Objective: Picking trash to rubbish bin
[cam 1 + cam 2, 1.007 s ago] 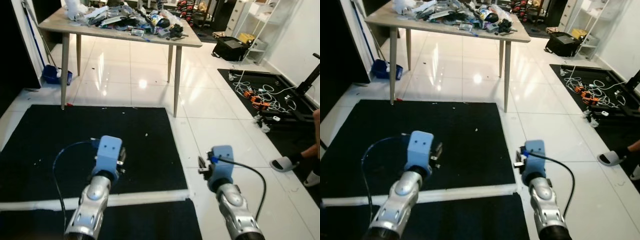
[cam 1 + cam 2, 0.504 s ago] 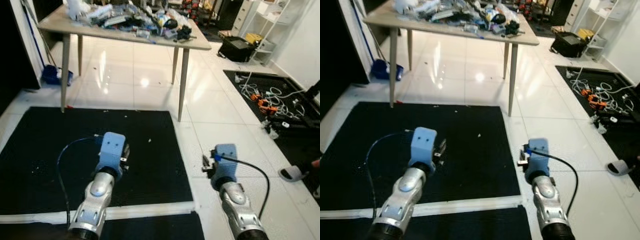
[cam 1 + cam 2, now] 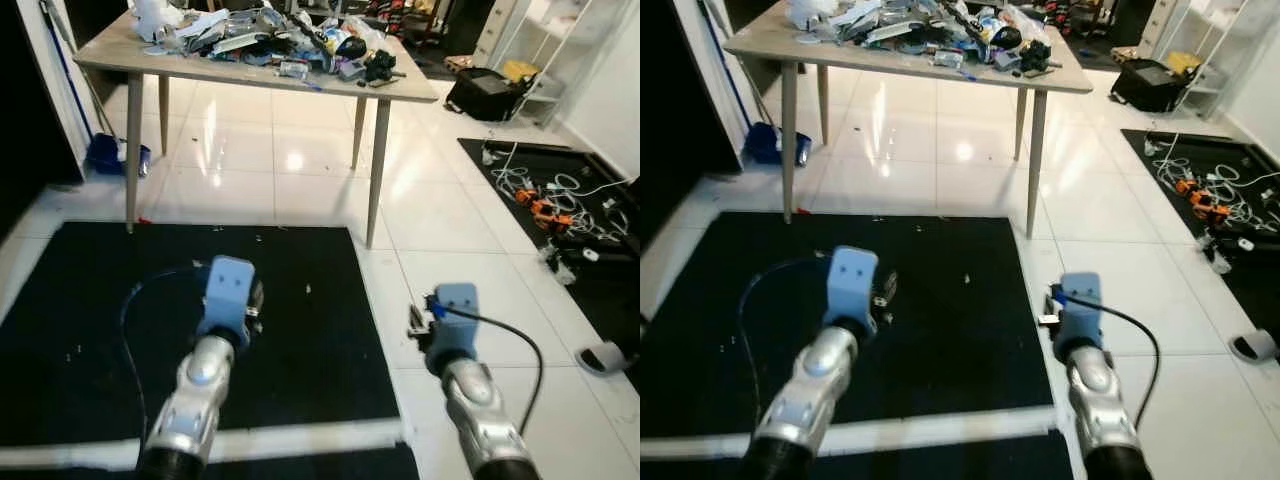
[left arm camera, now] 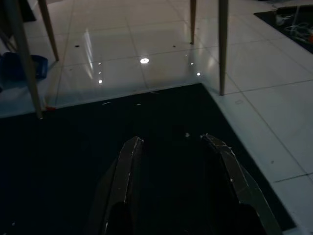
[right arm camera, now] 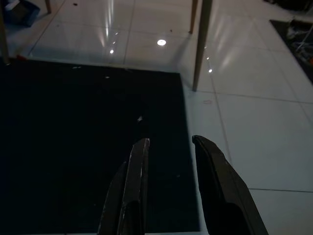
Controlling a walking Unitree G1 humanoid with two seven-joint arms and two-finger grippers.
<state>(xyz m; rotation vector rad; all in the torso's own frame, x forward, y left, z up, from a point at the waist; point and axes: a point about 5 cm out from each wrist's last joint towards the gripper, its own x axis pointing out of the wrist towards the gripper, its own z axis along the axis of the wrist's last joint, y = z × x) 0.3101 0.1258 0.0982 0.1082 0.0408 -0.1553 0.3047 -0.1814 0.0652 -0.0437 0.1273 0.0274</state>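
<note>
I judge I am at the approach step, nothing picked up. My left gripper (image 4: 171,147) and right gripper (image 5: 168,147) are held out over the black mat (image 3: 60,300) and the white tiles beside it, fingers apart and empty. The trash (image 3: 270,35) lies heaped on the wooden table (image 3: 120,55) well ahead; I can make out no bin. Next I must walk closer and reach out to the tabletop.
</note>
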